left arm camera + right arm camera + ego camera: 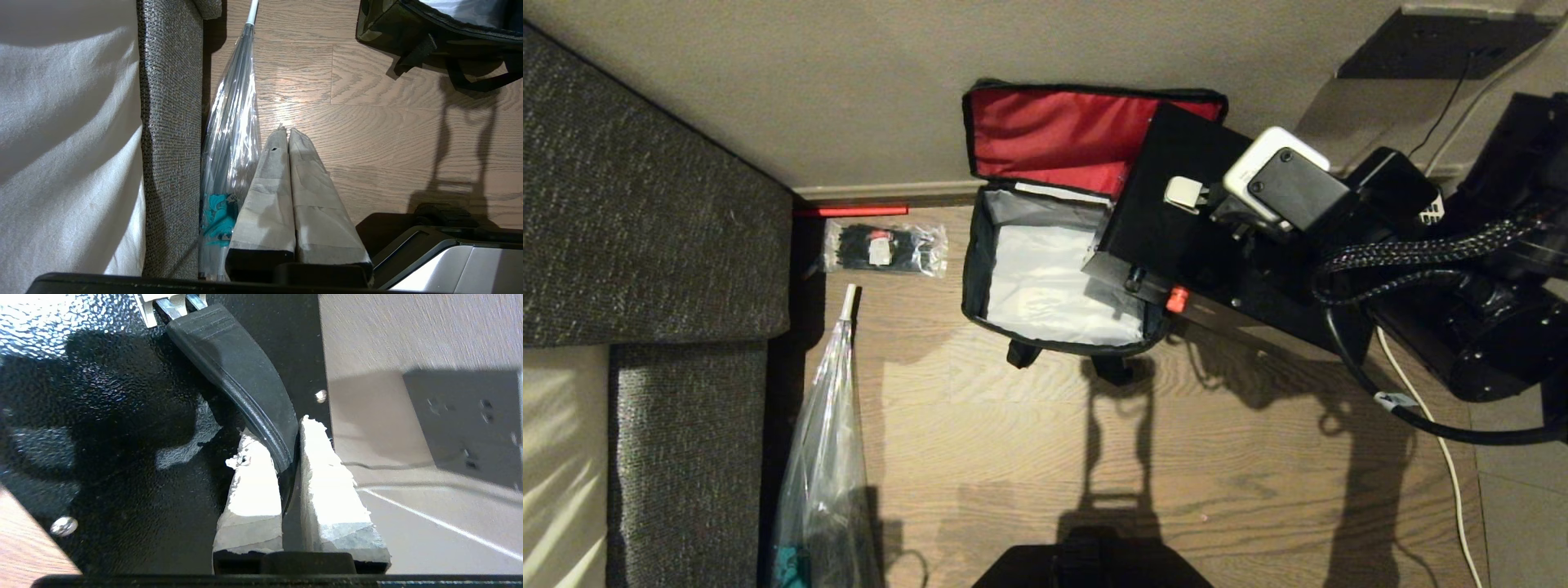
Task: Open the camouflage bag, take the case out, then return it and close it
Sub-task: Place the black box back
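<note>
Far left in the head view there's a dark grey sofa [645, 204] running down the side, with a pale cushion [560, 457] at the bottom corner. Just beside it a clear folded umbrella [825, 457] lies on the wood floor [1217, 457], white tip pointing toward the wall. Up by the skirting board sits a small clear packet of black ties [885, 247], close to the bag but not touching it.

The left gripper [284, 131] is parked high next to the umbrella, taped fingers pressed together with nothing between them, hanging over bare floor.

Middle of the shot: the camouflage bag [980, 269] sits on the floor against the wall, lid flipped back so the red lining [1054, 135] faces the room and the pale grey inside is mostly on show. Its black straps trail out onto the floor at the near side.

Then the case [1168, 237], flat, black, tilted, hanging over the right side of the open bag with one corner dipping over the interior. The little red knob [1177, 299] is on its near edge. The right gripper [288, 457] has it by the black carry handle [241, 375]; in the wrist view the two white padded fingers [253, 477] are squeezed onto that handle, nearly closed.

Far right there's a dark wall plate [1445, 45] with a cable running down.
</note>
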Motion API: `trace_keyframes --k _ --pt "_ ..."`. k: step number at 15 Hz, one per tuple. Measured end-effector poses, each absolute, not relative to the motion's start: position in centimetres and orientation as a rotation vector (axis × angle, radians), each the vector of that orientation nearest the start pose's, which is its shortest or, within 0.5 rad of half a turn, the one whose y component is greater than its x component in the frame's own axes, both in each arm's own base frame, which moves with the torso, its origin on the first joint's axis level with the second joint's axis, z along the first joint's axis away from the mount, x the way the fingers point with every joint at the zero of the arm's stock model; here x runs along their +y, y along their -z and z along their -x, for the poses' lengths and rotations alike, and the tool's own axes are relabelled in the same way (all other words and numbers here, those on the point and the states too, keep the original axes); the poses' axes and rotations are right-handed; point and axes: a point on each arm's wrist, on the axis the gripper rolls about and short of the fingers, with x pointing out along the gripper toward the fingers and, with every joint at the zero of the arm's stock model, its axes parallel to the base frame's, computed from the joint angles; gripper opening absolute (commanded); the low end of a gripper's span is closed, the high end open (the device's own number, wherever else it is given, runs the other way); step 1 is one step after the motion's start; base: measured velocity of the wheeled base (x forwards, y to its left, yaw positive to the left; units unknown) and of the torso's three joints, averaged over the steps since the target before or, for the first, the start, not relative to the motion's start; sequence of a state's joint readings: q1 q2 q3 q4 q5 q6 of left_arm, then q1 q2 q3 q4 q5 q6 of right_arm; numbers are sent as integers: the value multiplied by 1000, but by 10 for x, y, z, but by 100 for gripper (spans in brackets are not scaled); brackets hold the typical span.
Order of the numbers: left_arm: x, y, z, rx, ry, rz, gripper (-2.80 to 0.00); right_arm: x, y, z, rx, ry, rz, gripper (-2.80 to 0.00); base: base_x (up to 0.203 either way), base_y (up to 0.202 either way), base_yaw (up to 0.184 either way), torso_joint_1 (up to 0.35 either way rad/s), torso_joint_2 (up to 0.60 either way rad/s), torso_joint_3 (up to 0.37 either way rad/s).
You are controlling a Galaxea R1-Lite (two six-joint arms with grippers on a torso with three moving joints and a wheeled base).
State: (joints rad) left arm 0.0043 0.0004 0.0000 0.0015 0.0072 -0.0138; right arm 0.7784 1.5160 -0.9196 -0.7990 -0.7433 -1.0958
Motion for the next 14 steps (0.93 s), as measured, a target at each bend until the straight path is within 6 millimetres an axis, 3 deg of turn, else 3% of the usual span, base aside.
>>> trace_keyframes --k 14 --pt "0 -75 23 2 -11 13 -280 257 -285 -204 -214 -91 925 -280 0 0 0 0 0 0"
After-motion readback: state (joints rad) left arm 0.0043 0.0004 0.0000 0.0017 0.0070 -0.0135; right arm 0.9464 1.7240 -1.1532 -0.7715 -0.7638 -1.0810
